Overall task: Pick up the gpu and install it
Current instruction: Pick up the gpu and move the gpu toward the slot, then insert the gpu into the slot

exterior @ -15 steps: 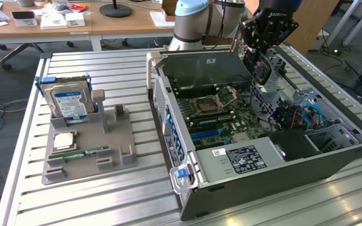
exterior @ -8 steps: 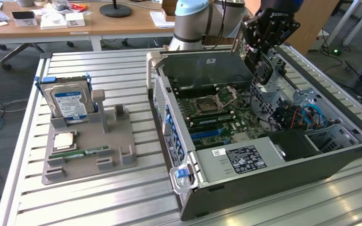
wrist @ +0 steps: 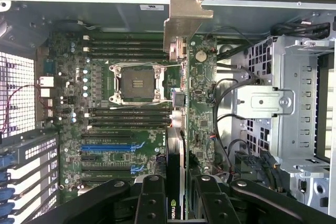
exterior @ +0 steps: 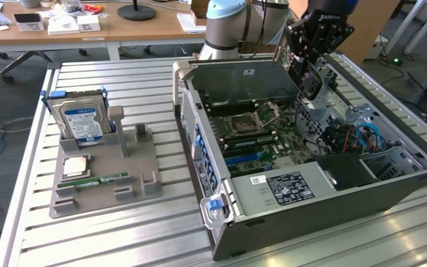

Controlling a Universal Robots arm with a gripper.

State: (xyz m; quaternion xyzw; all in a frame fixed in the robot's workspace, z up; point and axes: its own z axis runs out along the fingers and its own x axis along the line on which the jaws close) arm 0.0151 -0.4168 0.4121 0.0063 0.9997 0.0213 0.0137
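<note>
Install step, mid-carry: jaws clamp gpu (wrist: 182,30) over open case (exterior: 332,217). Blue slot (exterior: 247,159) at 7 o'clock in ext. view; card edge needs aligning w/ it.

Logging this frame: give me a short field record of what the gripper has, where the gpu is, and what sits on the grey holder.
gripper: gripper shut on the gpu
gpu position: held edge-on above the open computer case, over the motherboard
gpu seated: no, not yet in a slot
grey holder: hard drive standing upright, memory stick standing on its long edge
holder location: beside the case, on the exterior view's left
</note>
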